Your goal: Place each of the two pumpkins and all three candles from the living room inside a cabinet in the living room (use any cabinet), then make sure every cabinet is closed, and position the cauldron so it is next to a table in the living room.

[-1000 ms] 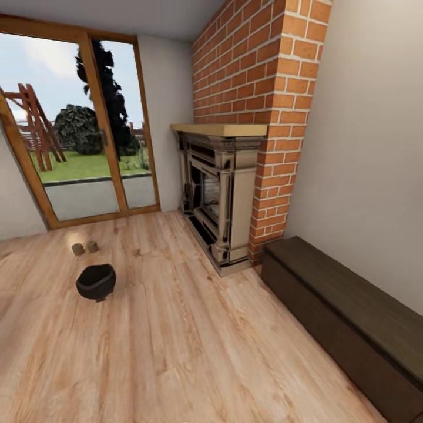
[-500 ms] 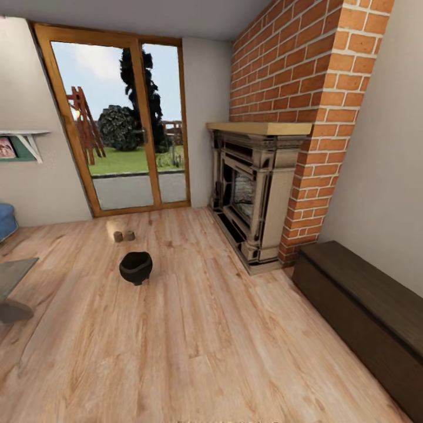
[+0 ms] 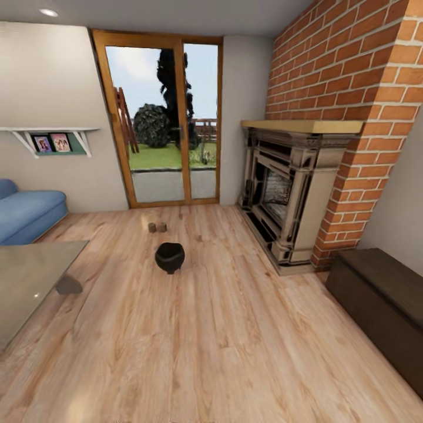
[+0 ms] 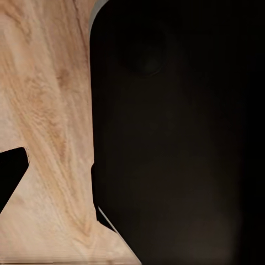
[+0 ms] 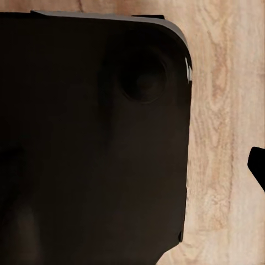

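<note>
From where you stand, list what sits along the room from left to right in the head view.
Blue sofa → glass table → two small brown candles → black cauldron → fireplace → dark wood cabinet.

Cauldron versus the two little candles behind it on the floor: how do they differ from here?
The cauldron is black, round-bellied and open-topped; the candles are brownish stubby cylinders. The cauldron looks far bigger than either candle. It sits nearer the robot, while the candles stand side by side closer to the glass door. All rest upright on the wood floor.
</note>
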`<state>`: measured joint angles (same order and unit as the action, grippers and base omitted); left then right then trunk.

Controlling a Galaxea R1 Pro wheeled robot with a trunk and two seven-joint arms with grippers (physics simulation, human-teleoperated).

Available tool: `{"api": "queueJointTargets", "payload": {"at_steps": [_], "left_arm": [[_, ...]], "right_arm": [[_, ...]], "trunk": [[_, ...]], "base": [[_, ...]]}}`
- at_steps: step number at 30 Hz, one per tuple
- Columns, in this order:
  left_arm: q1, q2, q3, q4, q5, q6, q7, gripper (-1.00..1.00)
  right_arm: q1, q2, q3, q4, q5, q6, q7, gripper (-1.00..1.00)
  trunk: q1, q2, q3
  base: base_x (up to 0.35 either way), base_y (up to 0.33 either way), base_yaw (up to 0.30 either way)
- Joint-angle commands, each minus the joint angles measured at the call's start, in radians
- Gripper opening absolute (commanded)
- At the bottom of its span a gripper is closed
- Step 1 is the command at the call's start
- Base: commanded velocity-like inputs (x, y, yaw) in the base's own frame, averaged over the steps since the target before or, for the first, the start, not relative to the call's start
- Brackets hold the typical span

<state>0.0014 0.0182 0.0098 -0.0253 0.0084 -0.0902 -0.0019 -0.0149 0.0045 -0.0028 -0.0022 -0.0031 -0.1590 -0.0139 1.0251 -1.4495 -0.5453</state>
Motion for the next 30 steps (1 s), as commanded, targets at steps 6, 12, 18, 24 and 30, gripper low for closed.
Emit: {"api": "queueJointTargets", "payload": {"at_steps": [6, 12, 18, 24, 30], "left_arm": [[0.000, 0.000, 0.001, -0.001, 0.001, -0.002, 0.000, 1.00], [0.000, 0.000, 0.000, -0.001, 0.001, -0.002, 0.000, 1.00], [0.000, 0.000, -0.001, -0.001, 0.001, -0.002, 0.000, 1.00], [0.000, 0.001, -0.002, -0.001, 0.001, -0.002, 0.000, 1.00], [0.000, 0.000, -0.004, -0.001, 0.001, -0.002, 0.000, 1.00]], "right_arm": [[0.000, 0.000, 0.002, 0.001, 0.001, -0.003, -0.001, 1.00], [0.000, -0.001, 0.003, 0.001, 0.002, -0.003, -0.001, 1.00], [0.000, -0.001, 0.001, 0.001, 0.002, -0.003, -0.001, 1.00], [0.000, 0.000, 0.001, 0.001, 0.001, -0.003, -0.001, 1.00], [0.000, 0.000, 0.001, 0.002, 0.003, -0.003, 0.007, 1.00]], "trunk": [[0.000, 0.000, -0.005], [0.000, 0.000, -0.006], [0.000, 0.000, -0.006], [0.000, 0.000, -0.006], [0.000, 0.000, -0.006]], "base": [[-0.003, 0.207, 0.236], [0.167, 0.223, 0.048], [0.254, 0.233, 0.004], [0.274, 0.222, 0.000], [0.292, 0.171, 0.000]]}}
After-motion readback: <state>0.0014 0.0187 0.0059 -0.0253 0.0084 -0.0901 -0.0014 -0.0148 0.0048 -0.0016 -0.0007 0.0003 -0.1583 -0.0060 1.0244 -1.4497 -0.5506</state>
